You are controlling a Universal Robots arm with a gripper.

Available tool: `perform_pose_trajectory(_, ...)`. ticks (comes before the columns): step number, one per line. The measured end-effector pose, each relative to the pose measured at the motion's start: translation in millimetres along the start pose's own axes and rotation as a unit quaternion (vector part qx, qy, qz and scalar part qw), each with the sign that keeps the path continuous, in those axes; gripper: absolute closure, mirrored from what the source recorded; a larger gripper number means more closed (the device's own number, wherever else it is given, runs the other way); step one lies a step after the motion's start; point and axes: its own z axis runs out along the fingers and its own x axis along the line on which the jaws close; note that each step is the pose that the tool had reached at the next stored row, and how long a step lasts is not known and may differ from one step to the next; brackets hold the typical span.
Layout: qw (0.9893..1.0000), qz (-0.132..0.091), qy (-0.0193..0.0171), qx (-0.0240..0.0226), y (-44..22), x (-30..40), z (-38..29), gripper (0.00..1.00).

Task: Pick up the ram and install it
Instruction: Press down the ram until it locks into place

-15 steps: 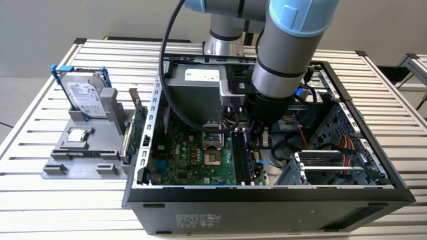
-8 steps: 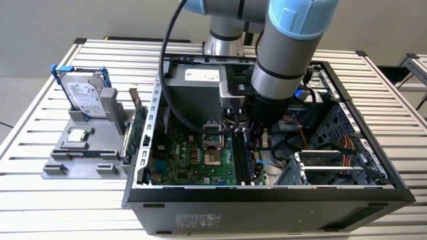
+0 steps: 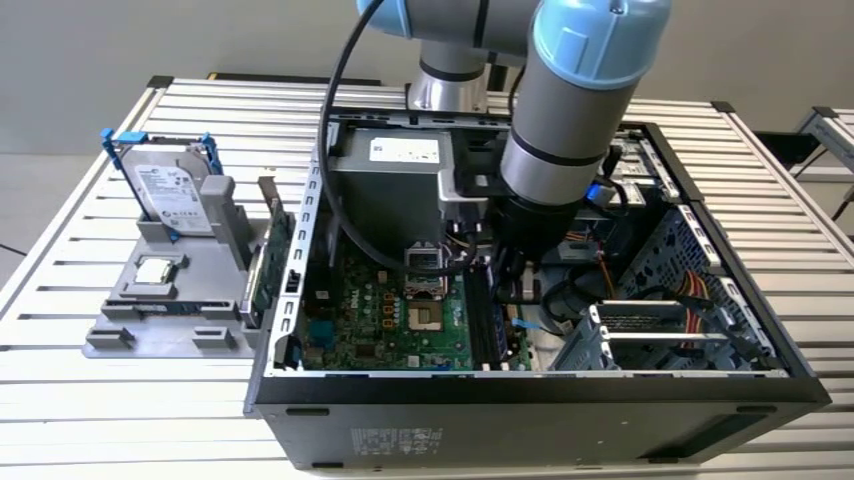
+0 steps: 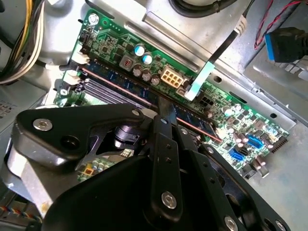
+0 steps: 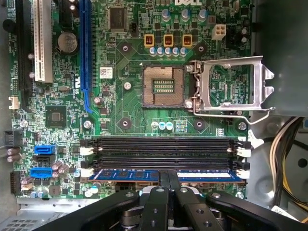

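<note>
I've got the hand [image 5: 168, 185] down inside the open PC case [image 3: 534, 385], fingers pressed together on the ram [image 5: 166, 175] from above, near the middle of its length so the push spreads evenly to both ends. In the first wrist view the ram sits in the slot nearest the hand, w/ 3 empty black slots [image 5: 163, 149] beside it toward 12 o'clock. White end clips [image 5: 243, 166] flank the slots; can't tell if the ram's clips have snapped shut. My read: it's lined up in the slot, maybe not fully seated. CPU socket [image 5: 163, 86] further at 12 o'clock stands empty, its metal latch frame [image 5: 231, 86] flipped open. In the exterior view, at 9 o'clock from the case, a grey holder [image 3: 167, 310] on the worktop [image 3: 80, 230] props a hard drive [image 3: 167, 185] upright for an easy grab.
</note>
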Motion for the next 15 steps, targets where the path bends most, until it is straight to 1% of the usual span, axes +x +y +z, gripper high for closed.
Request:
perform_pose_trajectory(1,1.0,0.0,-0.0005,0.0001,0.0,-0.2,1.4,1.0)
perform_pose_trajectory(3,1.0,0.0,-0.0003,0.0001,0.0,-0.2,3.3,1.0)
perform_pose_trajectory(11,1.0,0.0,-0.0002,0.0001,-0.1,-0.3,4.0,1.0)
perform_pose_trajectory(13,1.0,0.0,-0.0005,0.0002,-0.1,-0.4,2.1,1.0)
perform_pose_trajectory(15,1.0,0.0,-0.0026,0.0006,-0.1,-0.7,-2.3,1.0)
